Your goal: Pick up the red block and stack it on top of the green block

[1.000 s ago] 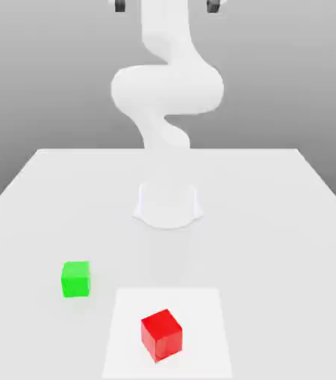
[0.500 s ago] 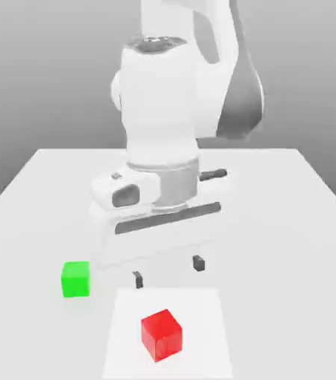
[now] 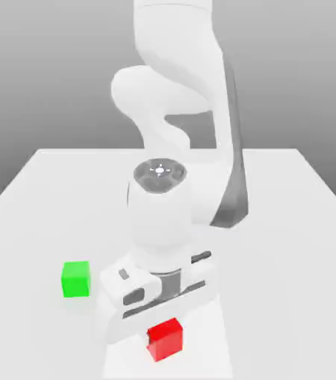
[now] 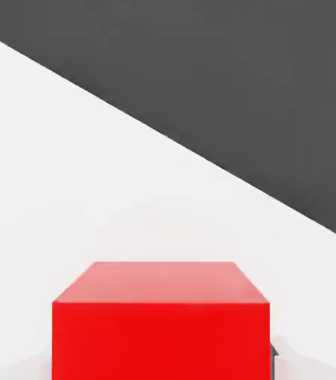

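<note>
The red block (image 3: pixel 166 343) lies near the table's front edge on a lighter white patch (image 3: pixel 216 347). My gripper (image 3: pixel 162 320) has come down right over it, and the hand hides the block's top in the exterior view. In the hand view the red block (image 4: pixel 162 326) looms large and close. The green block (image 3: pixel 76 279) sits on the table towards the exterior view's left of the hand, a short gap away and untouched.
The white table (image 3: pixel 289 223) stretches out on both sides and behind. The arm's thick white links (image 3: pixel 172 111) rise from the base behind the hand, over the middle of the table.
The hand has dropped and come forward from above the table down onto the red block. Both blocks lie where they were.
</note>
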Controlling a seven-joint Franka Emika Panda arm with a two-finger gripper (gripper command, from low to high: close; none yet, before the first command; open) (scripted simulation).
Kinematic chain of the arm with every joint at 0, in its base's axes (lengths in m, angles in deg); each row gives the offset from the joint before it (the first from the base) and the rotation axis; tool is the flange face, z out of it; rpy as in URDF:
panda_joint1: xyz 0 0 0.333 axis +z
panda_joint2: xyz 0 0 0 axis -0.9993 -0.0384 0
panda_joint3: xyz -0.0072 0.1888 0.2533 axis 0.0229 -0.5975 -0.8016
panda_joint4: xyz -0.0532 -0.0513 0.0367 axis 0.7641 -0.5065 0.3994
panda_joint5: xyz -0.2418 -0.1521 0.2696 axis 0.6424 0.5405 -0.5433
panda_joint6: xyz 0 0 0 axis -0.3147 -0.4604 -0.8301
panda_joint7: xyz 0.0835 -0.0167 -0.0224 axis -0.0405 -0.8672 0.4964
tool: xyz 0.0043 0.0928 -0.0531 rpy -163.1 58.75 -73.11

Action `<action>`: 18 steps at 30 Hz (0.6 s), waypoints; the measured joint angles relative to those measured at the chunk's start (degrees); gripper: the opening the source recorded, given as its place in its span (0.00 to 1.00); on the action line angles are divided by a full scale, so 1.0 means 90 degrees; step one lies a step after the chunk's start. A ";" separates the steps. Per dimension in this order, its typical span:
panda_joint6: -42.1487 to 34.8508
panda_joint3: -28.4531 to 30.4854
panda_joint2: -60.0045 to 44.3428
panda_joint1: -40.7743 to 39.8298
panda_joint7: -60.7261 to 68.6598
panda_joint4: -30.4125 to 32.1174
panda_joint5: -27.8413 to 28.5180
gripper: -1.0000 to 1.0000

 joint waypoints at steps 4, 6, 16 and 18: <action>-0.0653 0.0203 0.0786 0.0137 -0.0232 0.0123 0.0317 0.00; -0.0979 0.0315 0.1235 0.0088 -0.0195 0.0243 0.0515 0.00; -0.1424 0.1734 0.3335 -0.1677 0.3226 0.1836 0.1964 0.00; -0.1423 0.2001 0.3600 -0.1865 0.3785 0.2089 0.2136 0.00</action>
